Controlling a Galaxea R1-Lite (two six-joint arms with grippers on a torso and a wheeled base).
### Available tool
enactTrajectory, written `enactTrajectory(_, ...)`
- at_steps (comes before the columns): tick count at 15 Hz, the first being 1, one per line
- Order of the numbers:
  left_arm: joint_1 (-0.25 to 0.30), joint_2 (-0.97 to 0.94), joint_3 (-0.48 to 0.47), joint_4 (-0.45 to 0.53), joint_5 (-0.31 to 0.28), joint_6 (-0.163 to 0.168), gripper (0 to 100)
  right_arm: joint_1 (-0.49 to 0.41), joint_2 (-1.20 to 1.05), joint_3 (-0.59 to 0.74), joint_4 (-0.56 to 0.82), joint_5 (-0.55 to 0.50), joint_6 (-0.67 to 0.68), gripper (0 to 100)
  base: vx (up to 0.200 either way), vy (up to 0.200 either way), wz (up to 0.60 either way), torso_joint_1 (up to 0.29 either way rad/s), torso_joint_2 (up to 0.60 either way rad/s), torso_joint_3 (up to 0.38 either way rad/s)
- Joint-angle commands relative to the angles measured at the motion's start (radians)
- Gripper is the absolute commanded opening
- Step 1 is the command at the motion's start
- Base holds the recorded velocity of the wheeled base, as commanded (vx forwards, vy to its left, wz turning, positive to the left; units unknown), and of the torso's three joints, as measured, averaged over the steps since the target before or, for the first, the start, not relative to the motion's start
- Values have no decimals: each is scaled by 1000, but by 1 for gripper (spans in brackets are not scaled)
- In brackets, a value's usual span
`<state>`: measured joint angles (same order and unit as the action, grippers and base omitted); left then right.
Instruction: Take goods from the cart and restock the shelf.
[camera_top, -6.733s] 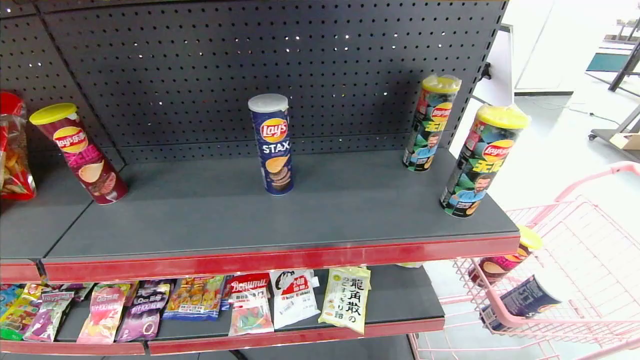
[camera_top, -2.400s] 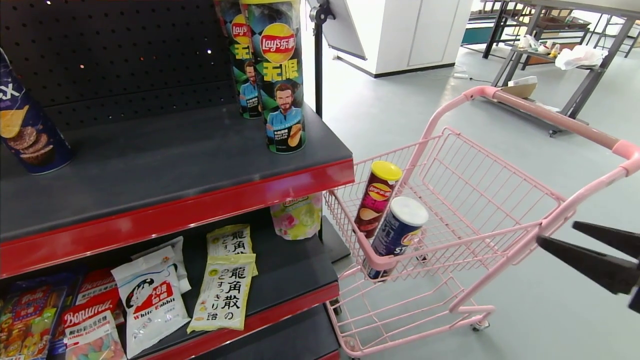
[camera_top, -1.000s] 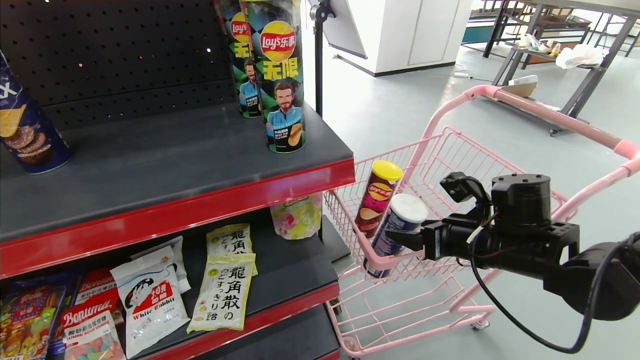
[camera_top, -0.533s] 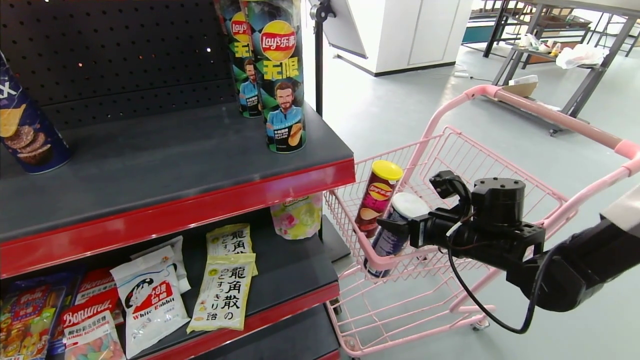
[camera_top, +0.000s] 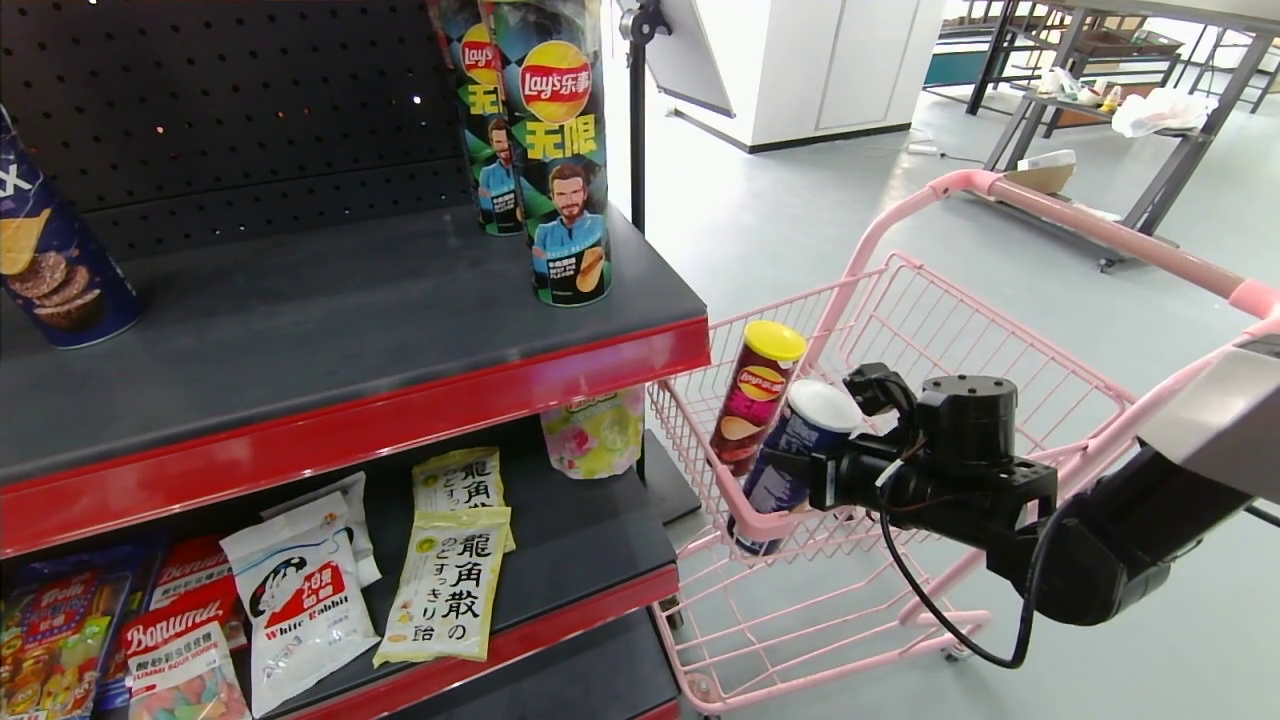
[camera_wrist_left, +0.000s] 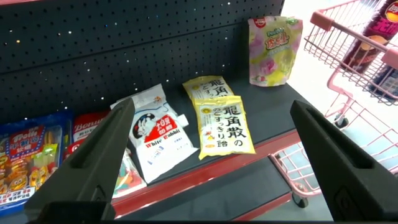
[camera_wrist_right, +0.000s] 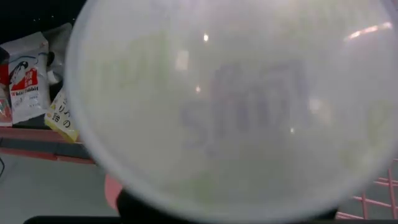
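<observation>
A pink cart (camera_top: 1000, 190) stands right of the shelf (camera_top: 350, 320). Two chip cans lean in its near-left corner: a maroon one with a yellow lid (camera_top: 750, 400) and a blue one with a white lid (camera_top: 768, 497). My right gripper (camera_top: 795, 445) is inside the cart basket, at the upper part of the blue can. That can's white lid (camera_wrist_right: 230, 106) sits right up against the right wrist camera. My left gripper (camera_wrist_left: 211, 104) hangs open in front of the lower shelf, holding nothing.
Two green-black cans (camera_top: 565, 170) stand at the top shelf's right end and a blue can (camera_top: 50, 260) at its left. Snack bags (camera_wrist_left: 221, 121) lie on the lower shelf. The cart's corner (camera_wrist_left: 360, 56) is close to the shelf's end. Open floor lies beyond the cart.
My head view swung from the shelf to the cart. Over the last second my right arm came in from the right and pushed its gripper up to the blue can.
</observation>
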<state>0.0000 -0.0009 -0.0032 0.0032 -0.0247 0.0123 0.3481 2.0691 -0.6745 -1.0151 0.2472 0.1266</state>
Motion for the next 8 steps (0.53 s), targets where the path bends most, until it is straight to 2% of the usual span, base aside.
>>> enactTrajectory(1, 0, 1, 0, 0, 0, 1, 100, 2, -6, 0, 1, 1, -1, 0, 0, 0, 0, 0, 0, 0)
enactTrajectory(8, 0, 1, 0, 0, 0, 0, 100, -24, -284, 3, 72, 1, -18, 0, 0, 0, 0, 0, 0, 0)
